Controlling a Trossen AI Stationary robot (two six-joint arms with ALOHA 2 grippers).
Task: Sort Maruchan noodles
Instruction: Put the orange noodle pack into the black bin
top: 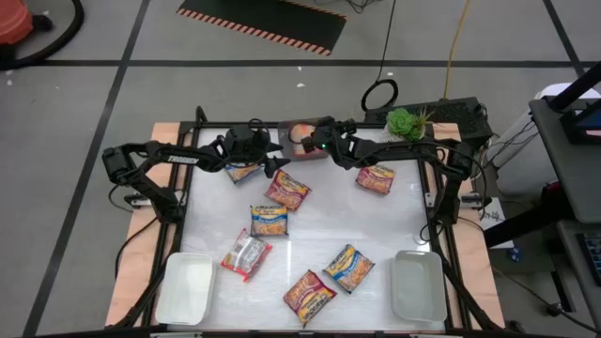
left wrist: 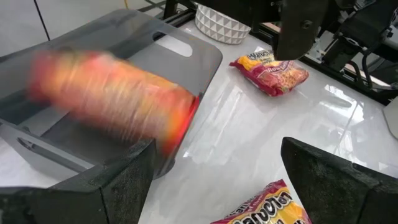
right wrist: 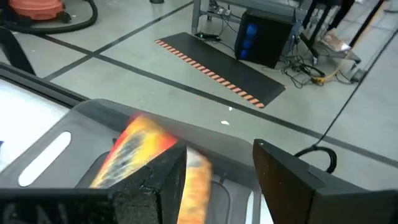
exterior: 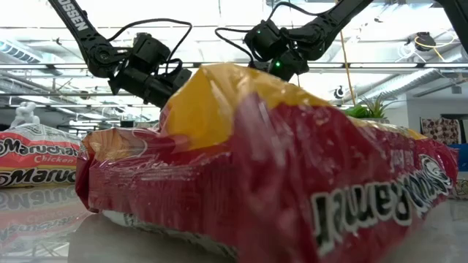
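over the grey bin at the table's far edge, our right gripper stands parted, an orange packet dropping in. our left gripper waits wide beside it. seven packets lie unsorted; both white trays hold nothing.

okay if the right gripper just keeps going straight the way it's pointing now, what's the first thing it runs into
Most likely the orange noodle packet, blurred as if dropping, just ahead of the open right gripper, and then the grey plastic bin beneath it. Depth is hard to judge from the wrist view.
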